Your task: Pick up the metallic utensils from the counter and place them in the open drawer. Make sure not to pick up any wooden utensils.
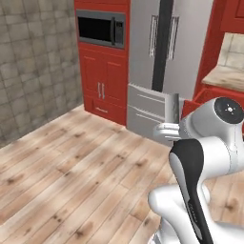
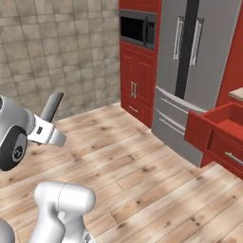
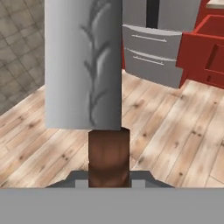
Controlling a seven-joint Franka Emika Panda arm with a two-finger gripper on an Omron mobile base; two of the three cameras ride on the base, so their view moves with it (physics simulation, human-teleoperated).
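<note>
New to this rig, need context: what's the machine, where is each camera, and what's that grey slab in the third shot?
It's a white robot arm on a driving base in a rendered kitchen. Two pictures come from cameras on the base, behind the arm to its left and right. The third looks along the hand. The grey slab is a knife blade, close up; its brown handle sits between the fingers. From the base, the knife stands up from the hand. The red drawer stands open beside the fridge.

Grey-bladed, brown-handled knife (image 3: 83, 65) points forward off the floor; red drawer (image 2: 213, 126) stands open.
</note>
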